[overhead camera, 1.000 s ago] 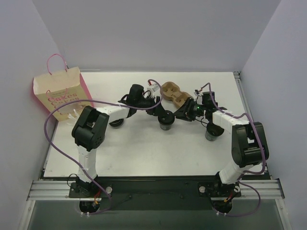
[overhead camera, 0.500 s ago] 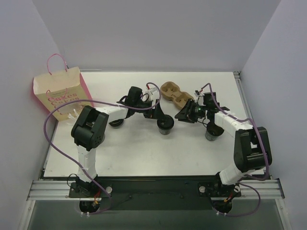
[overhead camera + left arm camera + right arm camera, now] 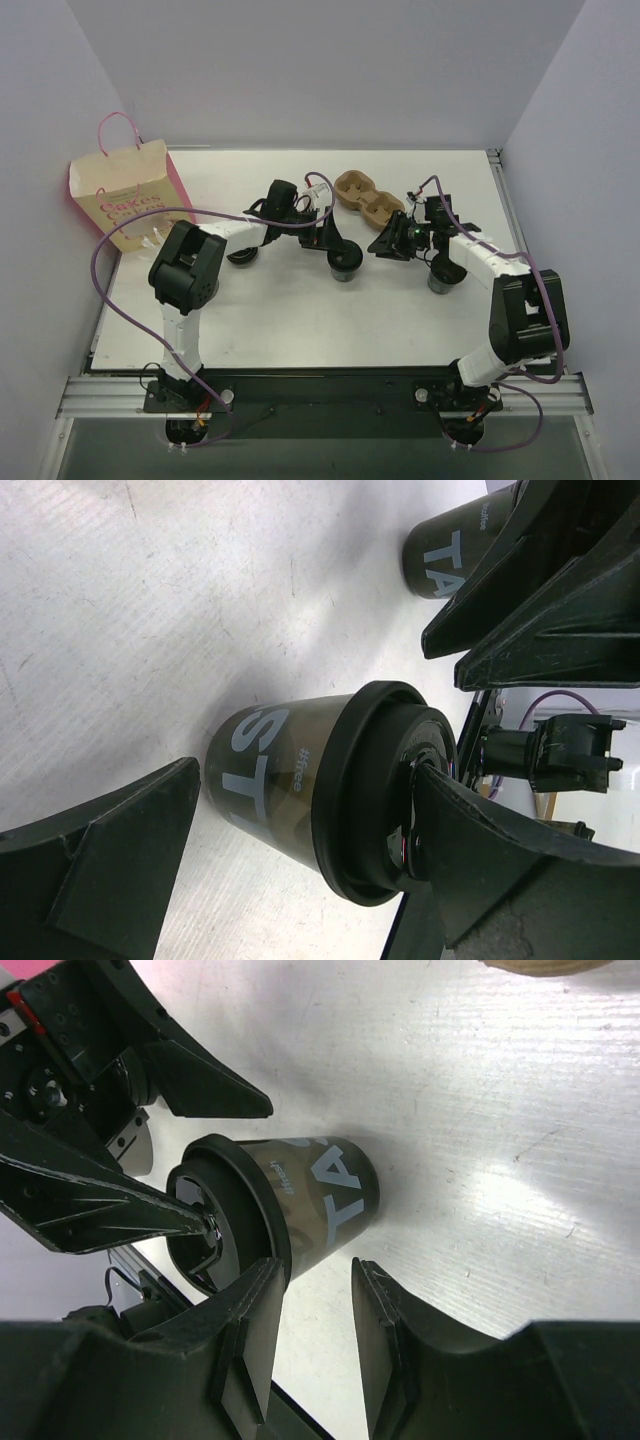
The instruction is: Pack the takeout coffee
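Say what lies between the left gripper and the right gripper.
The takeout coffee stands there, between the left gripper and the right gripper; the top external view shows it.

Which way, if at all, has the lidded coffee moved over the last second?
Yes. The takeout coffee has slid slightly down the top view, away from the cardboard cup carrier behind it.

Left gripper (image 3: 338, 246) opened; right gripper (image 3: 386, 245) backed off the takeout coffee (image 3: 343, 264)
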Controlling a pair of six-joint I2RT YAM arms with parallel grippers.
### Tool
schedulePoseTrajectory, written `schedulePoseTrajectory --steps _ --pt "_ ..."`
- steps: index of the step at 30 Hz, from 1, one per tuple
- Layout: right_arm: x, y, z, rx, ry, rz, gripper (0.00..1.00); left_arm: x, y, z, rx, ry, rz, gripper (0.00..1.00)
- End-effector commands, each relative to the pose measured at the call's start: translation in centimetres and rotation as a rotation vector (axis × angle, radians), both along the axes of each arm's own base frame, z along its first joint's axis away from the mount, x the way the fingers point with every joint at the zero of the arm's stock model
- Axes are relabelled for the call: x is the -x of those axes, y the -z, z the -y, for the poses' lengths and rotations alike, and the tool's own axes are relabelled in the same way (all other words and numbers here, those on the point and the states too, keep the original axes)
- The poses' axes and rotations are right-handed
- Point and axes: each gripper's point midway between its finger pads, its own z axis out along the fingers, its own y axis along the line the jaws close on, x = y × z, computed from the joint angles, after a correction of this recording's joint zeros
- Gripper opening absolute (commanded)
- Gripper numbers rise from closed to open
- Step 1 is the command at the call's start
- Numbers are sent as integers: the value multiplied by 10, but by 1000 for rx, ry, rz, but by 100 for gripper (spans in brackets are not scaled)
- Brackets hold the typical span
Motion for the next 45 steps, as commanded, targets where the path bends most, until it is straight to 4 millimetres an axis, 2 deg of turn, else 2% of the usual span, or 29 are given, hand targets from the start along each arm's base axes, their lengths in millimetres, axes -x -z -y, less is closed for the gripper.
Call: schedulePoseTrajectory --steps 1,8,10,12,13,14,15,16,18,19,20,21,22,23,24,25,27,28,32,38,41,45 --pt "4 -19 1 26 -25 44 35 -8 -44 2 60 -6 77 97" --pt "4 -33 5 44 -8 75 37 -12 -70 3 84 -3 120 97" --pt "5 -36 6 55 -7 78 37 -14 -74 1 64 -3 137 97" --pt "7 -40 7 94 -9 101 40 -15 -69 -6 4 -23 141 97" --pt "7 -43 7 113 -13 118 43 -16 -76 -10 -13 -36 167 97" --pt "12 -49 1 132 -34 146 50 -25 -75 -17 -66 -89 197 97" --pt "10 -47 8 198 -19 168 52 -23 -71 -26 -126 -115 184 97" --pt "11 -49 6 224 -23 187 55 -25 -81 -34 -159 -143 232 97" --pt "12 -55 3 289 -34 241 60 -32 -77 -59 -279 -248 261 97" --pt "11 -57 2 311 -37 258 62 -31 -87 -69 -309 -291 288 97" --pt "9 -61 0 332 -47 282 71 -33 -79 -89 -401 -363 290 97" --pt "12 -62 -6 369 -71 305 74 -33 -79 -100 -437 -398 308 97" --pt "12 -63 -7 403 -107 338 77 -29 -94 -109 -436 -438 350 97" --pt "12 -61 -10 423 -126 345 82 -25 -85 -120 -467 -460 359 97" --pt "13 -64 -14 433 -151 360 85 -22 -89 -126 -468 -475 378 97" --pt "15 -65 -19 436 -199 382 86 -19 -103 -134 -457 -514 410 97" --pt "13 -68 -26 438 -246 400 89 -14 -99 -150 -480 -565 393 97" --pt "16 -70 -33 440 -281 411 90 -13 -106 -159 -475 -586 395 97" --pt "15 -65 -45 515 -402 446 90 6 -105 -183 -528 -601 361 97" --pt "14 -57 -66 561 -489 453 89 41 -107 -192 -517 -554 362 97" --pt "10 -49 -70 611 -495 442 88 52 -110 -203 -529 -560 408 97" --pt "5 -34 -65 713 -519 433 87 63 -118 -214 -522 -584 474 97"
